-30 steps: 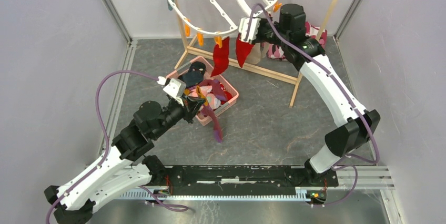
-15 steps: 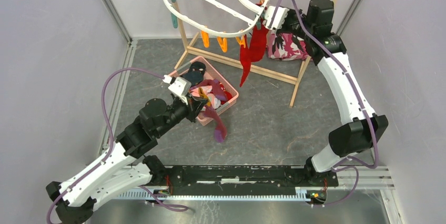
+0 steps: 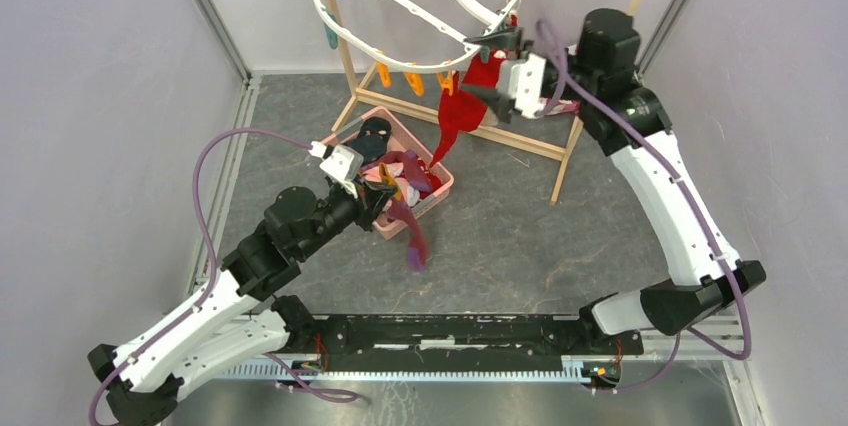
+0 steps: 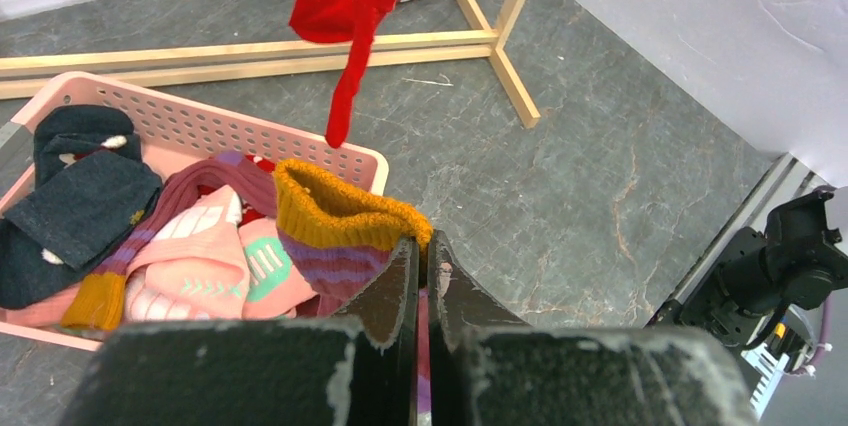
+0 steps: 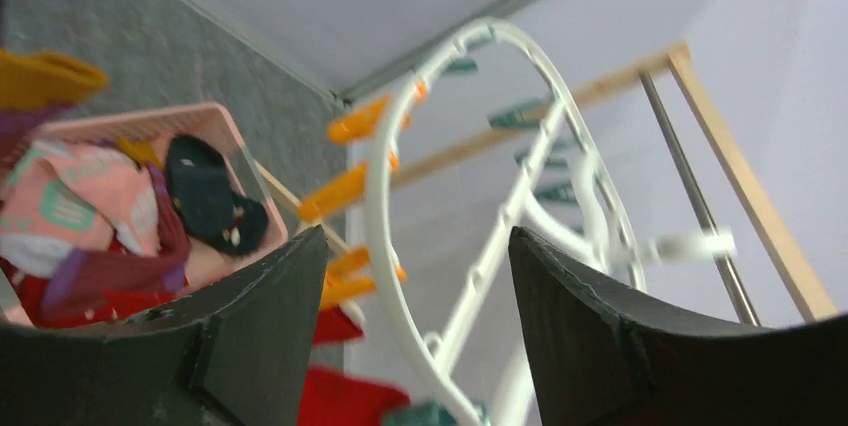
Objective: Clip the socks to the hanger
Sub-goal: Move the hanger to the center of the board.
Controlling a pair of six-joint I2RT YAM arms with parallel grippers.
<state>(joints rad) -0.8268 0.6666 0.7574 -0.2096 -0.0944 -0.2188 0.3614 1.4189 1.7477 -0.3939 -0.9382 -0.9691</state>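
Beyond the right pincer — jaws parted — hangs the hanger.

The white plastic oval hanger runs off the top edge of the overhead view, so its far pegs are lost. The top of the hanging red sock is masked by the right gripper; which peg holds it cannot be told. In the left wrist view, the orange-cuffed purple striped sock disappears behind the left gripper. There the pink perforated plastic basket is cut by the left edge.
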